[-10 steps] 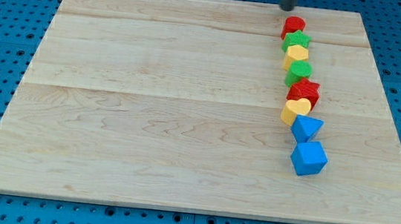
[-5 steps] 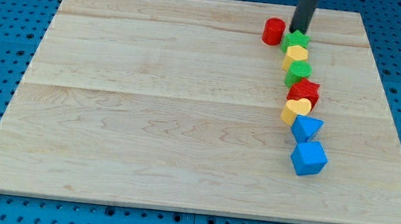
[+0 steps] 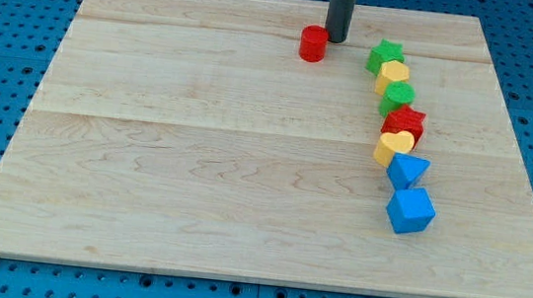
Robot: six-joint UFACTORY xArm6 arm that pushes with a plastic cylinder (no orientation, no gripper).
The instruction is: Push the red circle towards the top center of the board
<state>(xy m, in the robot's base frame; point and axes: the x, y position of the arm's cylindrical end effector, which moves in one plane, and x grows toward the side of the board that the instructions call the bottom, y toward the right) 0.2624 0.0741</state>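
The red circle is a small red cylinder near the view's top, a little right of the board's centre line. My tip is the lower end of a dark rod that comes down from the view's top. It stands just to the right of the red circle, touching or nearly touching it.
A column of blocks runs down the board's right side: green star, yellow block, green block, red star, yellow heart, blue triangle, blue cube. The wooden board lies on a blue pegboard.
The rod has swept left along the view's top. The red circle has left the head of the column and slid left with the tip. The green star shifted slightly.
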